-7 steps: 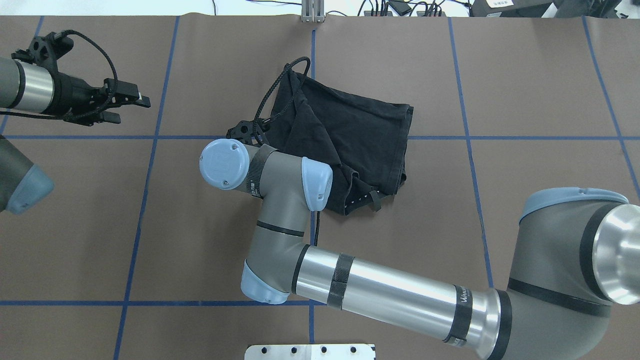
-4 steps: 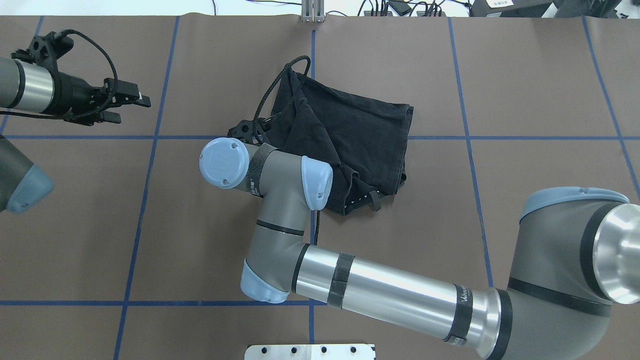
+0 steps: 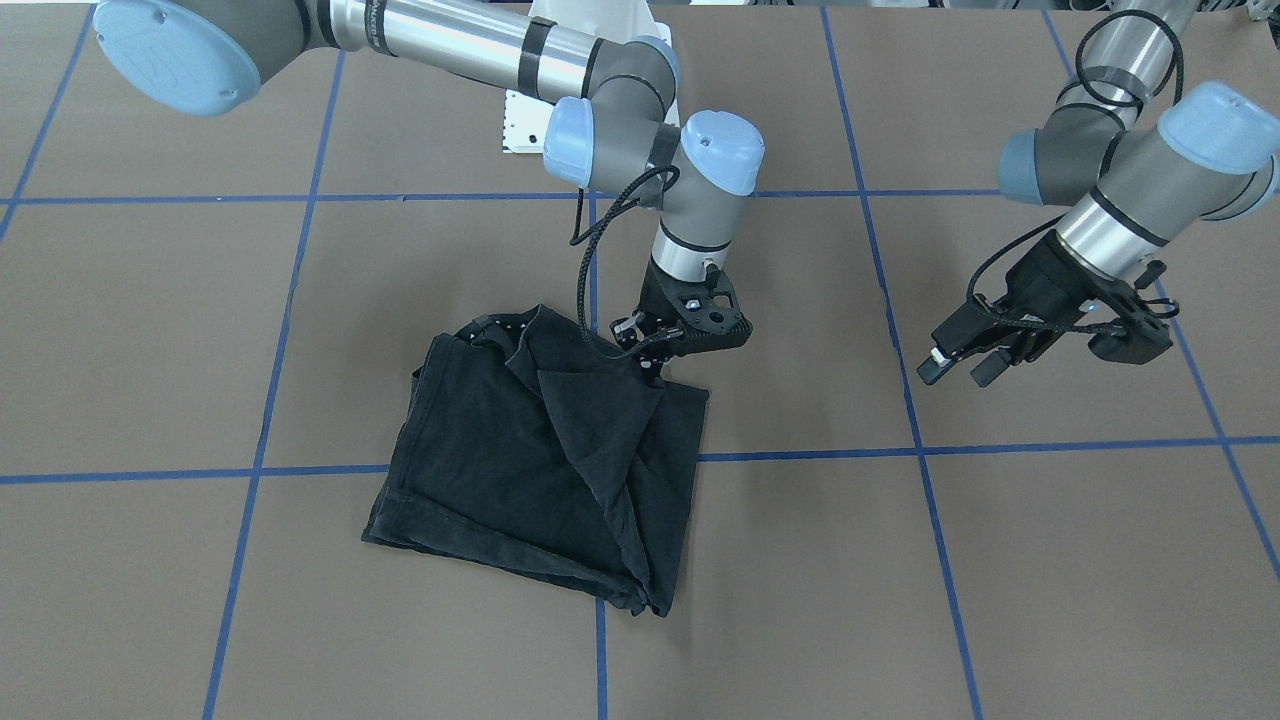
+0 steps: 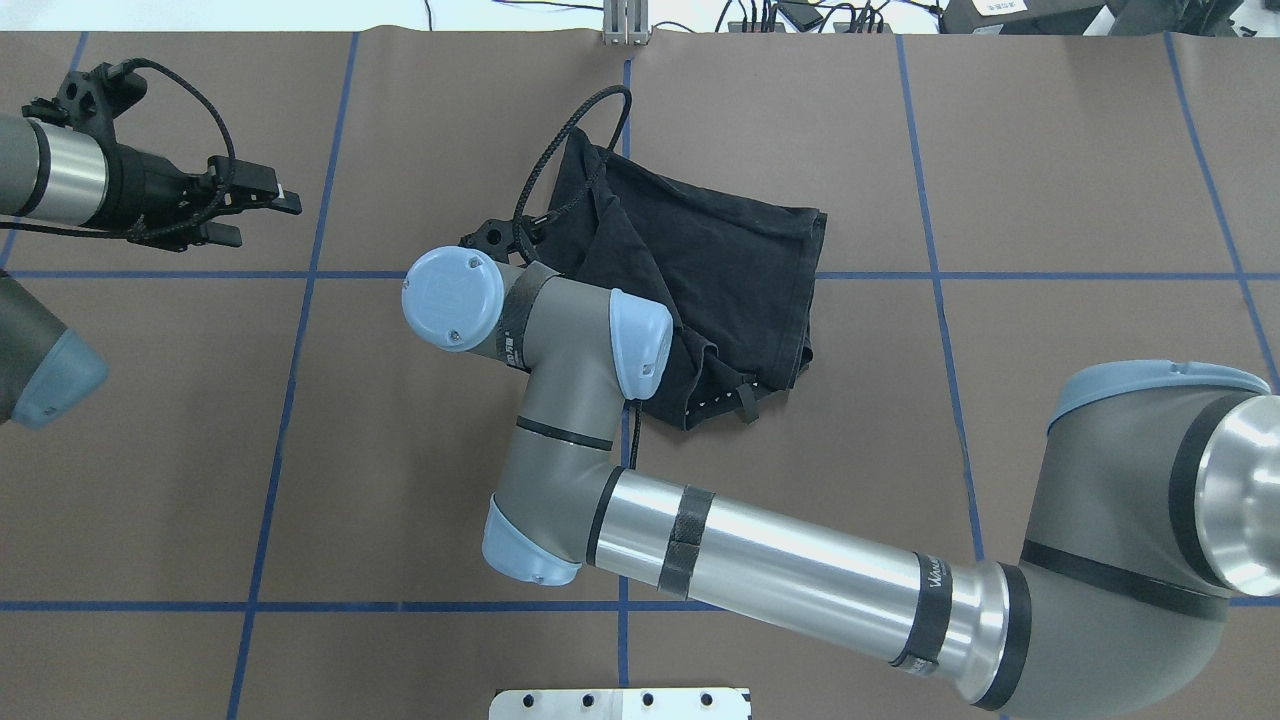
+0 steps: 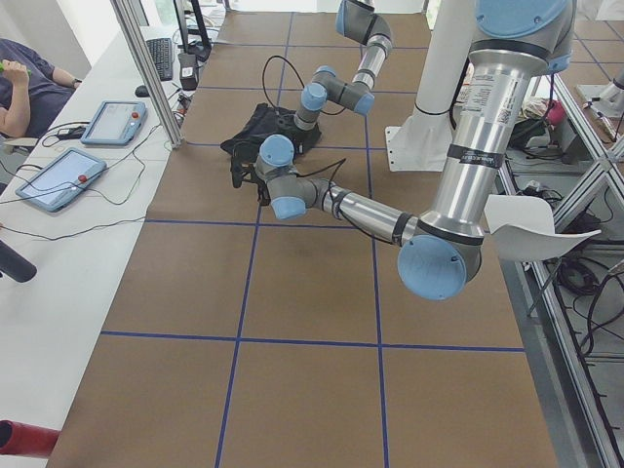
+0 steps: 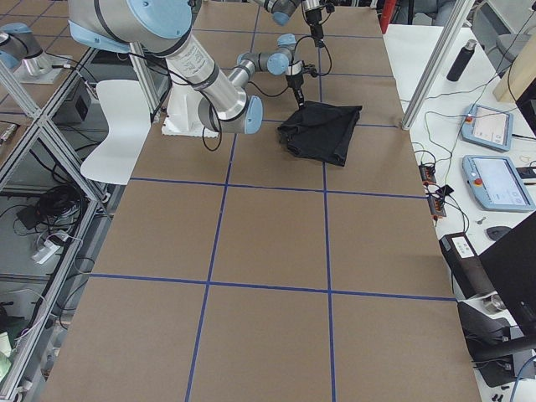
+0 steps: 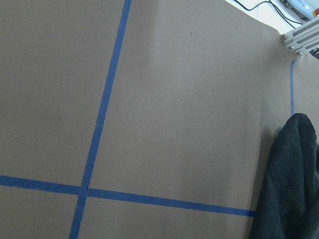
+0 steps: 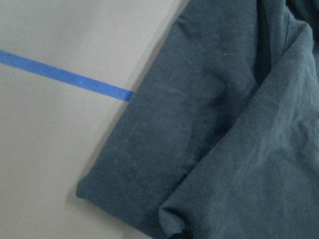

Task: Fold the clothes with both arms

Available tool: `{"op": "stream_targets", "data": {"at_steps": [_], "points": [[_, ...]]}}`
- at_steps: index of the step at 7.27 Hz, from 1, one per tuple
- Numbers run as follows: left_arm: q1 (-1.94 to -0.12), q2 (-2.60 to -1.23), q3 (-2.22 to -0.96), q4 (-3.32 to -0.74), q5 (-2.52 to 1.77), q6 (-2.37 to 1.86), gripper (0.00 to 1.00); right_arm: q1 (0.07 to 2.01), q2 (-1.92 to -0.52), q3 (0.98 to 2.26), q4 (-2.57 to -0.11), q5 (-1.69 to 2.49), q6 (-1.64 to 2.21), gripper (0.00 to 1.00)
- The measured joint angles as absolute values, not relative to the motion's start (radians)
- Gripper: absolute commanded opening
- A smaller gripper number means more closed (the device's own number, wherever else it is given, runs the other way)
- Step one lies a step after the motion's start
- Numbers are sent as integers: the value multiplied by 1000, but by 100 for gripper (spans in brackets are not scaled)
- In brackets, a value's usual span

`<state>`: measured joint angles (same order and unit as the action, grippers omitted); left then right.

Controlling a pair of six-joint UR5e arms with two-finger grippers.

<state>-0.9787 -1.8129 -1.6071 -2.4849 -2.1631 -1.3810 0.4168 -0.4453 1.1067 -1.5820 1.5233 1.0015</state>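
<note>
The black T-shirt lies folded into a rough rectangle just beyond the table's middle, with a loose triangular flap on top. In the front-facing view my right gripper hangs at the shirt's robot-side edge, just above the flap's corner, and its fingers are closed. The right wrist hides it from overhead. The right wrist view shows only dark fabric and tape. My left gripper is open and holds nothing, well off to the left of the shirt.
Blue tape lines cross the brown table cover. The white bolted pedestal plate sits at the robot's edge, and an aluminium post stands at the far edge. A person and tablets are at the side bench.
The right wrist has shifted slightly toward the far edge and its cable loop stands higher. The shirt and the left arm have not visibly moved.
</note>
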Motion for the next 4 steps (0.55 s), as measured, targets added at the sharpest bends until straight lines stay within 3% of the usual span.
{"op": "stream_targets", "data": {"at_steps": [4], "points": [[-975,-1826,-1609,-2481,-2163,-1405,100,492,-479,1243,-1702,1605,946,0]]}}
